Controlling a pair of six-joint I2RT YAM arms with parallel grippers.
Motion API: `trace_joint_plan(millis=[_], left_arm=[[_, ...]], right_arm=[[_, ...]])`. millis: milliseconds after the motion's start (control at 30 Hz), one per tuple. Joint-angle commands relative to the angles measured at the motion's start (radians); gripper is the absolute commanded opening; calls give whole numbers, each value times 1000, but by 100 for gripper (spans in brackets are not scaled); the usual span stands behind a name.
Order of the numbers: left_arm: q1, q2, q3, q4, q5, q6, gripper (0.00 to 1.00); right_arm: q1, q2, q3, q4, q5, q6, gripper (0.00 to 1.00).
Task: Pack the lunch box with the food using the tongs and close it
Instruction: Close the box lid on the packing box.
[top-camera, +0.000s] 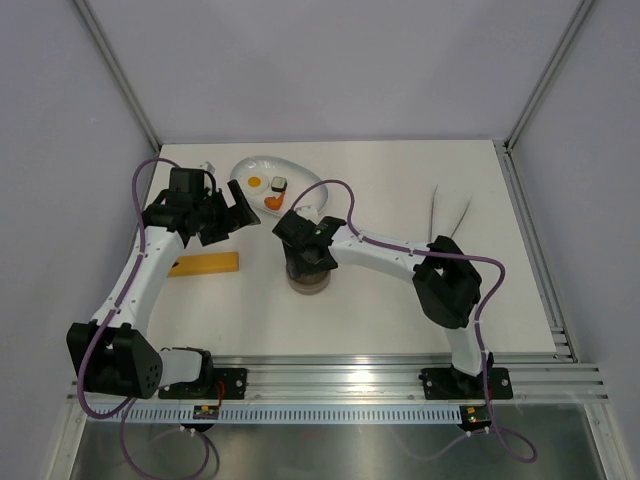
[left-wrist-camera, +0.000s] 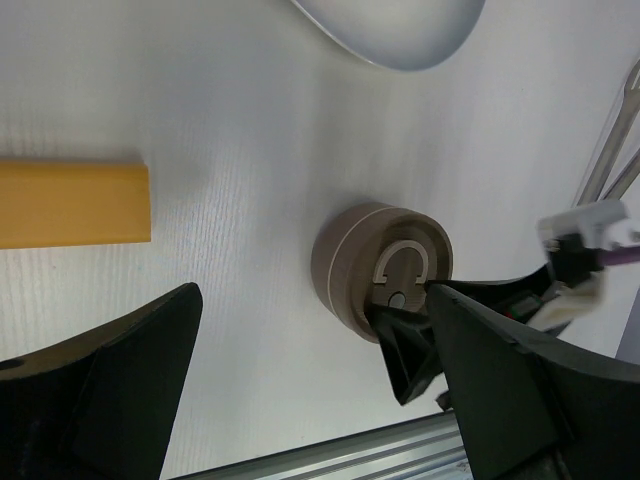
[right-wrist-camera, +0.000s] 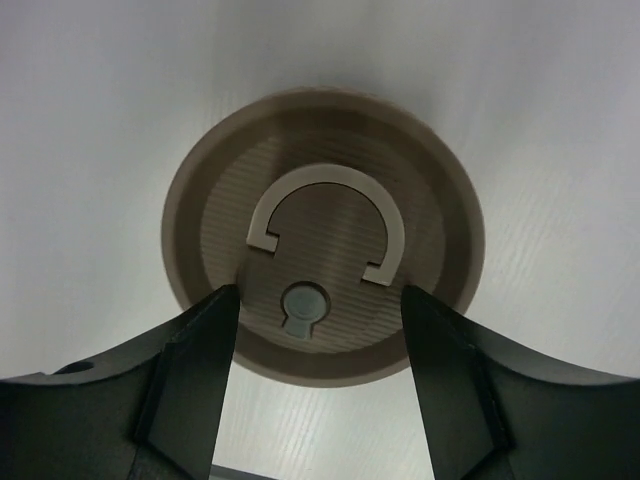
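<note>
The lunch box (top-camera: 309, 284) stands at the table's middle with its grey-brown lid (right-wrist-camera: 320, 235) on; the ring handle (right-wrist-camera: 330, 200) lies flat. My right gripper (top-camera: 308, 252) hangs directly over it, open, its fingertips (right-wrist-camera: 215, 320) over the lid's top on either side of the handle's base. In the left wrist view the lunch box (left-wrist-camera: 350, 260) shows with a right finger (left-wrist-camera: 410, 345) at its lid. Food lies on the white plate (top-camera: 300, 180): a fried egg (top-camera: 255, 182), a sushi roll (top-camera: 279, 184), an orange chunk (top-camera: 272, 203). The tongs (top-camera: 447, 212) lie at the right. My left gripper (top-camera: 228, 213) is open and holds nothing.
A yellow block (top-camera: 205, 264) lies left of the lunch box, below my left gripper; in the left wrist view the yellow block (left-wrist-camera: 70, 203) is at the left edge. The plate's rim (left-wrist-camera: 400, 40) is at the top there. A metal rail (top-camera: 330, 380) runs along the near edge.
</note>
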Motion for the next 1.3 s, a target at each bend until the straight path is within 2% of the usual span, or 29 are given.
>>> trace_joint_plan(millis=[0,400,867,1267], left_arm=[[5,-26,-1,32,-6,-1,99],[5,-32,-1,33,-17,-9,99],[14,-43,-7,32,-25,-14,99],[14,-57,-13,29,-26,-14,99]], right_arm=[[16,64,-5,3,-13,16,72],[20,-59,84,-52,81,-16,67],[20,101,42,-45,28,4,66],[17,-89,120,-71,154,-39,68]])
